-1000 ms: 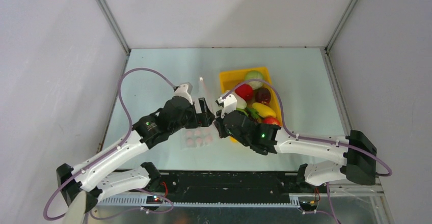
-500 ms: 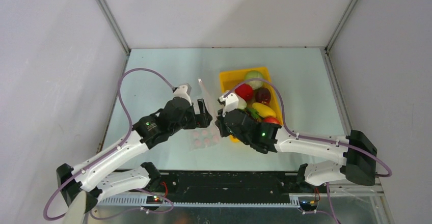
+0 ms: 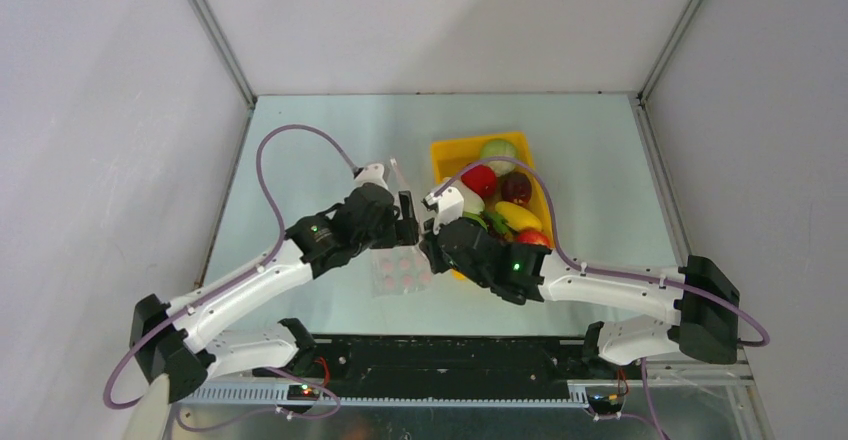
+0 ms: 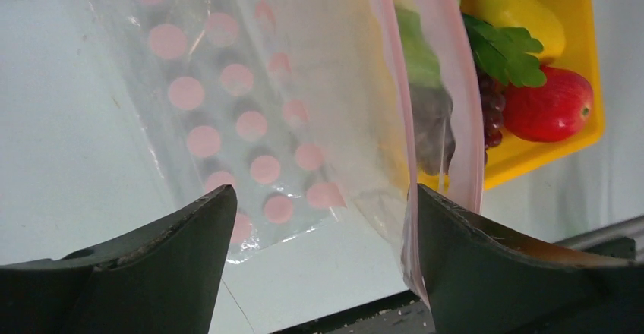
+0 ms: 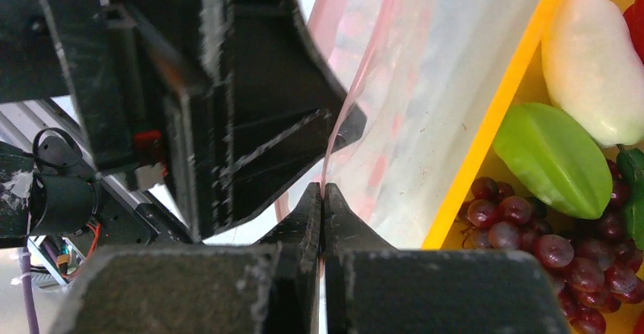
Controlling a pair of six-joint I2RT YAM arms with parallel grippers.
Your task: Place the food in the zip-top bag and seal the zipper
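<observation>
Sagging between the two tools, the zip-top bag (image 3: 397,272) sits just left of the yellow tray (image 3: 441,150), its pink-dotted lower part resting on the tabletop (image 3: 300,140). The bag is clear, and nothing shows inside it. Its zipper (image 4: 400,114), a thin pink strip, runs steeply up the left wrist view along the mouth edge.

The right tool (image 5: 323,194) is clamped tight on that pink edge, its two fingers (image 5: 228,288) pressed together with the strip caught between the tips. The left tool (image 4: 319,205) is spread wide, its dark fingers (image 4: 175,258) on either side of the dotted plastic. The strip passes just beside the inner face of one finger, and I cannot tell whether it touches.

All the food (image 3: 480,180) lies in the tray: dark grapes (image 5: 547,243), a white radish (image 5: 592,61) and a green piece (image 5: 558,159) near the right tool, with a yellow piece (image 4: 520,11) and a red piece (image 4: 550,106) seen past the bag.
</observation>
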